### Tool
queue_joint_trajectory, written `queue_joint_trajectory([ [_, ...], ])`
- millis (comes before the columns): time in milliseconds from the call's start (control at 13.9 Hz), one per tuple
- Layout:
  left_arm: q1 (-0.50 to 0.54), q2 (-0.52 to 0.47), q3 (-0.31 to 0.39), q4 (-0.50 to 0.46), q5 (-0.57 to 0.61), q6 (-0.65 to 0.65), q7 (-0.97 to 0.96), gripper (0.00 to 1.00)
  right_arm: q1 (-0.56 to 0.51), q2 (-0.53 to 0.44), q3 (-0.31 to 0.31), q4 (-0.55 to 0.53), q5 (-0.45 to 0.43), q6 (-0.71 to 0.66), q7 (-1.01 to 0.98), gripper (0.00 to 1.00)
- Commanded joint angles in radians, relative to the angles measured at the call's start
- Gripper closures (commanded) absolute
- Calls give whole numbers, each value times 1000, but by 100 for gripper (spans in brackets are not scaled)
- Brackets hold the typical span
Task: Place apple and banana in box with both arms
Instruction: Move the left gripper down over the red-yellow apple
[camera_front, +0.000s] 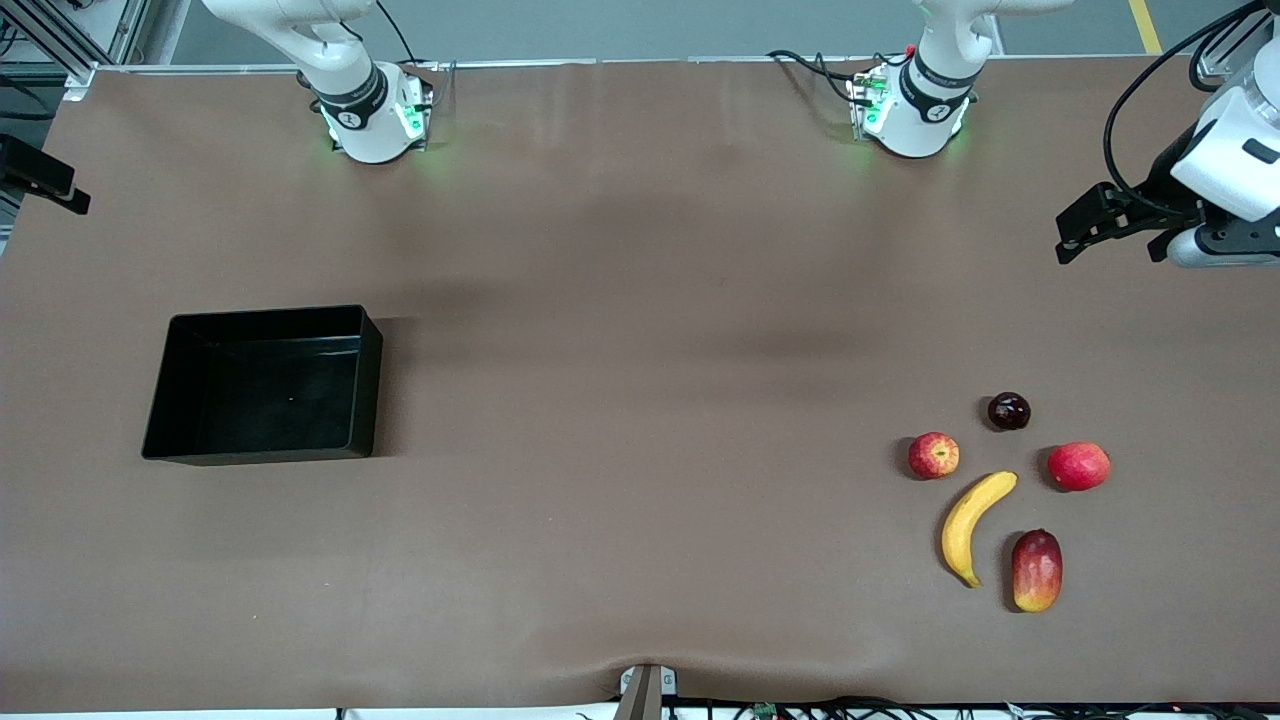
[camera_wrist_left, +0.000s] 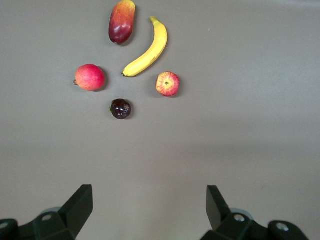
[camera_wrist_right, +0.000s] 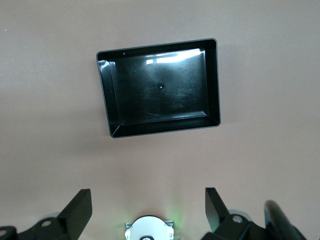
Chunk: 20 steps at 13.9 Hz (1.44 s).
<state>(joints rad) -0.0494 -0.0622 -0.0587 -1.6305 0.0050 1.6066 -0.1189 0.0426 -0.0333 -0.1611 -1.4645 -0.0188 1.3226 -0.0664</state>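
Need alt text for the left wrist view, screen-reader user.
Five fruits lie apart on a brown table: a yellow banana, a speckled red apple, a red-yellow mango, a smooth pinkish-red fruit and a small dark fruit. The left gripper hangs open above bare table, holding nothing.

Left gripper (camera_front: 1110, 235) hangs over the table's left-arm end, fingers spread; right gripper (camera_wrist_right: 148, 210) is spread wide too
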Motion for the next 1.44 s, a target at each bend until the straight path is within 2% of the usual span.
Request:
queue_joint_trajectory([
  [0,5,7,-3,15,13,-10,5,0,-7,-8,2,-13,-7,7,-12,0],
  [215,8,22,-1,20,12,-2,4,0,-7,-8,-6,-13,-7,7,-12,0],
  [431,8,108,0,61,32,21,5,0,-9,-8,-8,-13,-7,6,-12,0],
  [574,11,166,3,67,35,53,11,0,-10,4,-32,9,-3,6,-19,0],
  [862,22,300,5,63,47,182,13,0,-18,101,-75,62,-18,1,-78,0],
  [1221,10,501,5,55,47,363,12,0,-79,251,-92,52,-16,12,-99,0],
  [1364,5,568,0,52,47,426,12,0,-118,302,-94,-5,-7,96,-133,0],
])
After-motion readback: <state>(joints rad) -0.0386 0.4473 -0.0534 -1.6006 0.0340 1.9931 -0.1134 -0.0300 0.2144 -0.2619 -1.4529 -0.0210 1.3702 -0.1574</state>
